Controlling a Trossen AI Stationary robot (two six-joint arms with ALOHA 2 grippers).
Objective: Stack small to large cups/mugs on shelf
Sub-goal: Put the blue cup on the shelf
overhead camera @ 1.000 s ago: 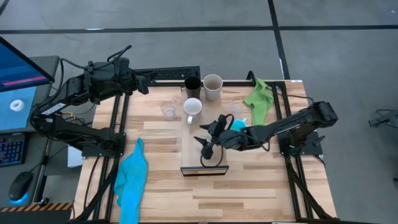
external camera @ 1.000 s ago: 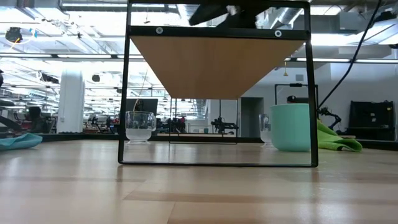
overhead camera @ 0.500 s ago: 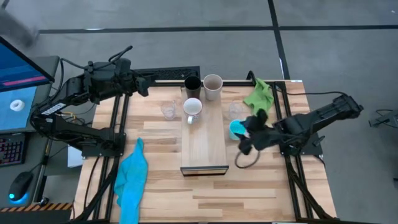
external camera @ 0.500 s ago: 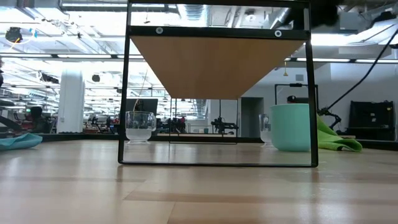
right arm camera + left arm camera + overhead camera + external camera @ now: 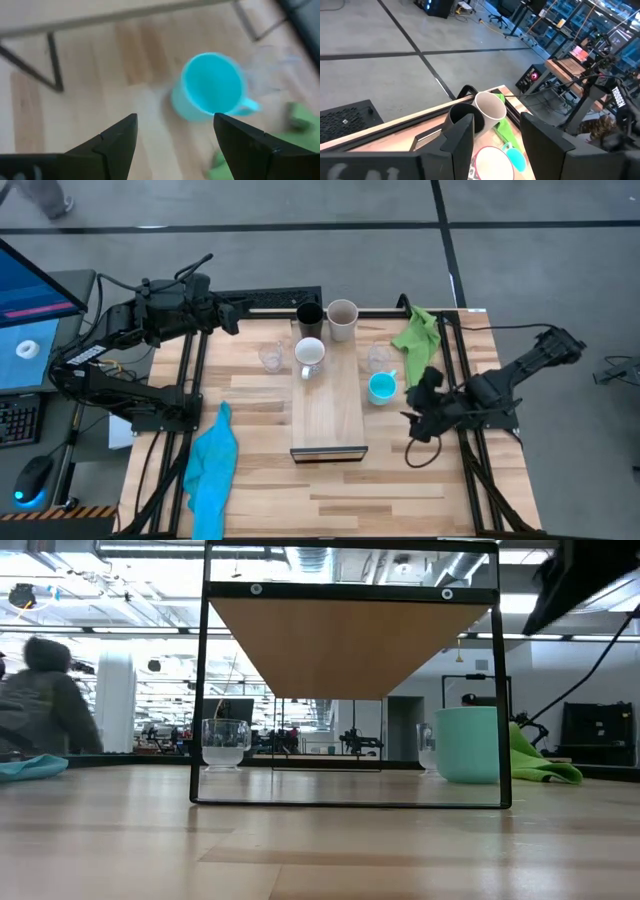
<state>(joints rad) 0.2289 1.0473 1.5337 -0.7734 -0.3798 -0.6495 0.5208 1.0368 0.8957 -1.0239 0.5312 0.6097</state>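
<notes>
Right gripper (image 5: pixel 418 402) now off shelf (image 5: pixel 328 415), past shelf's right side, beside turquoise mug (image 5: pixel 381 388); earlier right above shelf. Fingers spread apart, holding nothing. Turquoise mug on table right of shelf, same spot as before. White mug (image 5: pixel 309 353), black cup (image 5: pixel 309 315), beige-grey cup (image 5: pixel 342 316) at shelf's far end. Left gripper (image 5: pixel 232 313) unmoved beyond shelf's far left corner, fingers apart, empty. Person (image 5: pixel 40 700) newly seen far behind shelf.

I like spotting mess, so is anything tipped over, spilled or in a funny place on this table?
Nothing is tipped or spilled. The black cup, beige-grey cup and white mug stand upright on the long light-wood shelf. The turquoise mug and two clear glass cups stand on the tabletop. The crumpled blue cloth hangs over the table's edge.
</notes>
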